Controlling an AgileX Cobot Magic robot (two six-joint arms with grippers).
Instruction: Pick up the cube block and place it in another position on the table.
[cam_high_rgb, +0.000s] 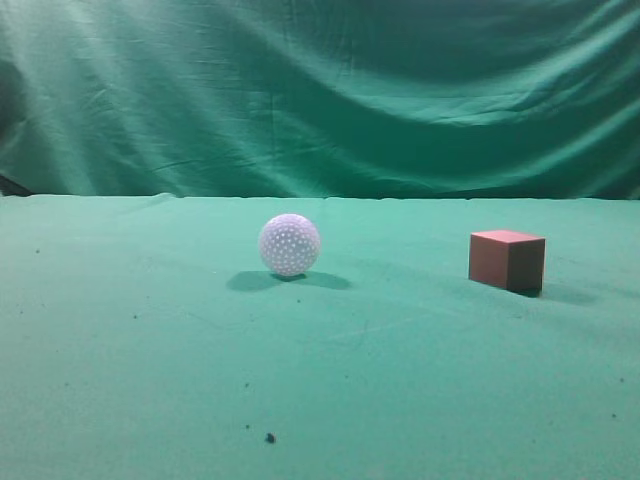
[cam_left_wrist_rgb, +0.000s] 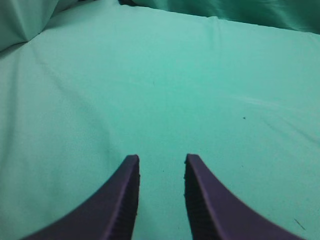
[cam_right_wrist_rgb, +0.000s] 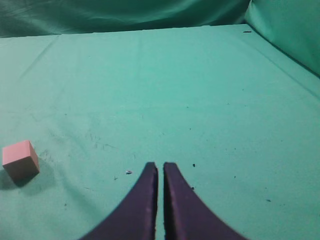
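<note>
The cube block (cam_high_rgb: 507, 260) sits on the table (cam_high_rgb: 150, 350) toward the right edge in the exterior view, flat on the green cloth, one corner turned toward the camera, its reddish-brown faces plain and matte. Well apart from it, nearer the middle of the table, rests the white dimpled ball (cam_high_rgb: 289, 244). Neither touches the other, and neither of my arms shows in that view. Behind the far edge hangs the wrinkled green curtain (cam_high_rgb: 320, 90). A dark speck (cam_high_rgb: 270, 437) lies on the cloth close to the near edge.

My left pincer (cam_left_wrist_rgb: 161, 162) hangs above bare cloth with its two dark fingers (cam_left_wrist_rgb: 127, 190) parted by a clear gap; green table shows between them and nothing is held.

My right pincer (cam_right_wrist_rgb: 160, 167) has its fingers (cam_right_wrist_rgb: 147, 192) drawn nearly together, only a thin slit between the tips, and it has hold of nothing. In that wrist view the cube block (cam_right_wrist_rgb: 20, 159) lies off to the left, near the left side of the frame, resting on the cloth and well apart from my fingertips; here it looks pale pink. A few small dark specks dot the cloth around my right fingers.
</note>
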